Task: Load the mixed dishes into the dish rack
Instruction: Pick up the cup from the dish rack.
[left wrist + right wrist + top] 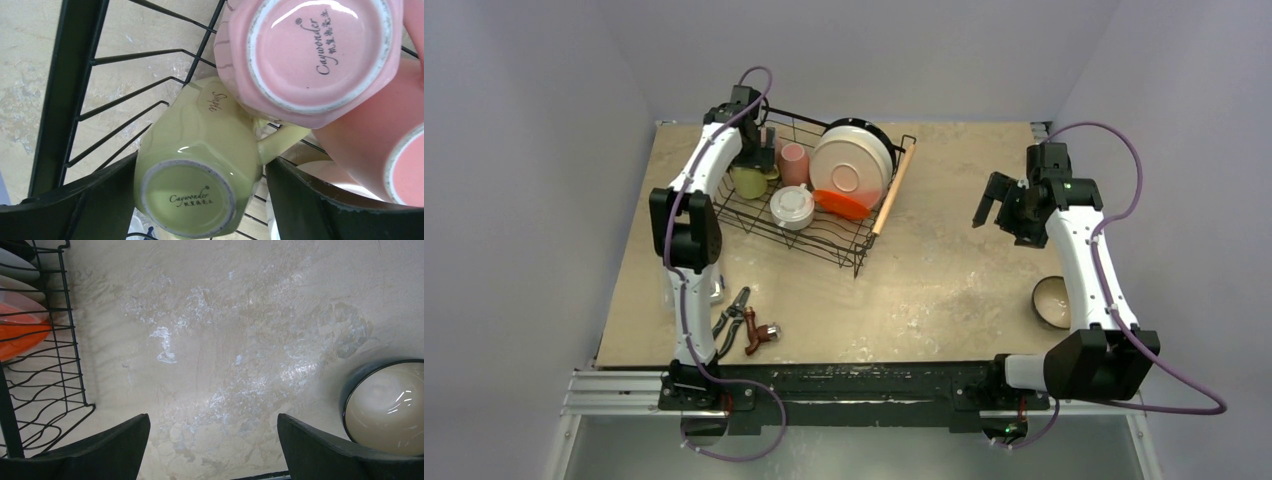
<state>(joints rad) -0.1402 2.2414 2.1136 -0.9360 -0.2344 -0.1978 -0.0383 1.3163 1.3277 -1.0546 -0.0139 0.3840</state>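
The black wire dish rack [856, 258] stands at the back left. In it are a cream plate [852, 160], a red plate [842, 205], a white mug [793, 207], a pink mug [794, 162] and a yellow-green mug [749, 182]. My left gripper [762, 160] hangs inside the rack, open. The upside-down yellow-green mug [200, 165] sits between its fingers, with a thin gap on the right. Two upturned pink mugs [310, 55] lie just beyond. My right gripper [996, 205] hovers open over bare table. A small dark bowl [1052, 301] sits by the right arm.
Pliers [732, 318] and a red-handled tool [760, 333] lie on the table near the left arm's base. A light wooden handle [892, 188] runs along the rack's right side. In the right wrist view the rack's corner [65, 315] is at the left and the bowl [385, 407] at the right.
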